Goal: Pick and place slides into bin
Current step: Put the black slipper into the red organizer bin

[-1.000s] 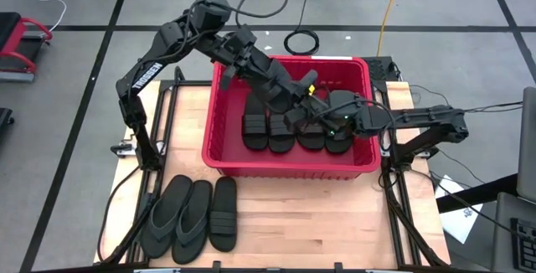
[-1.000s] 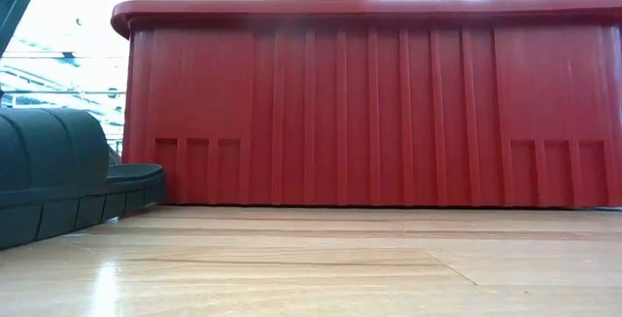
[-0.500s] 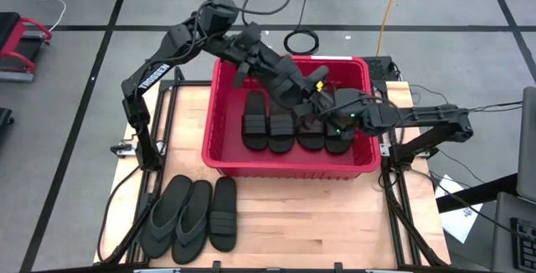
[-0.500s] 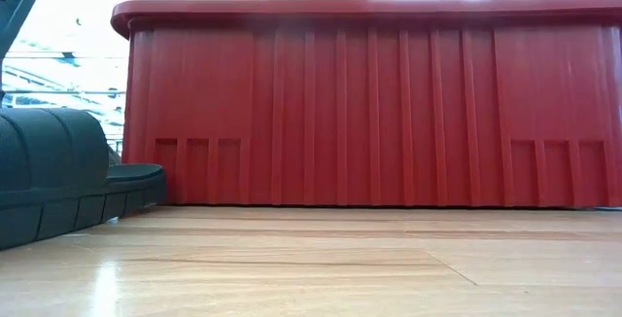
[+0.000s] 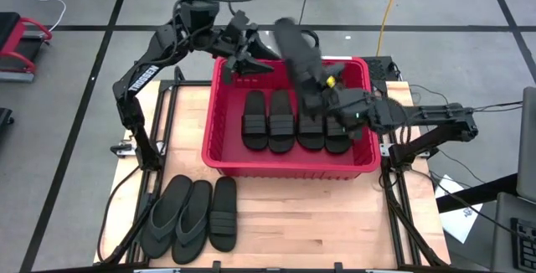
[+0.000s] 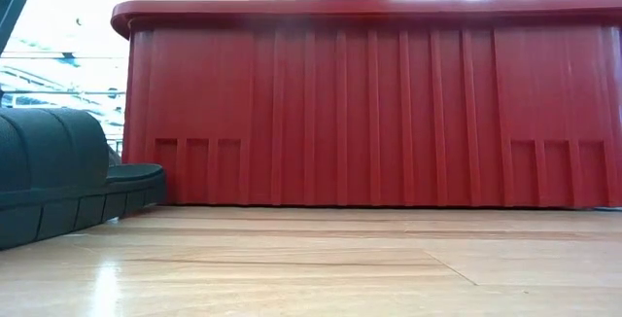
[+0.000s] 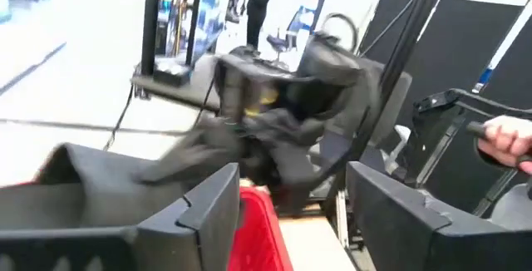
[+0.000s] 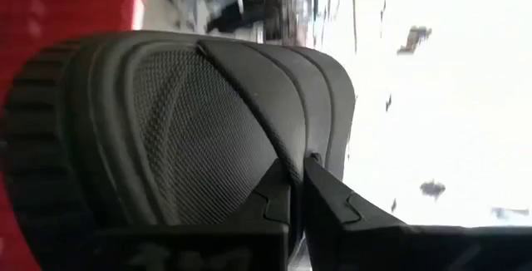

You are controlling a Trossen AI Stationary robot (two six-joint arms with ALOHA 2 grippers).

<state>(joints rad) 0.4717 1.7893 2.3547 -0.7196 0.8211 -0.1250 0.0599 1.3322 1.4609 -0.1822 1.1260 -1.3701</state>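
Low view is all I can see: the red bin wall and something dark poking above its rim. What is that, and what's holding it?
Observer: Most likely a slide. The right gripper has it pinched and raised over the bin.
Operator: How many are inside already?
Observer: A row of four slides lies side by side on the bin's floor.
Operator: Where's the left arm?
Observer: The left gripper is open and empty, up by the bin's far left corner.
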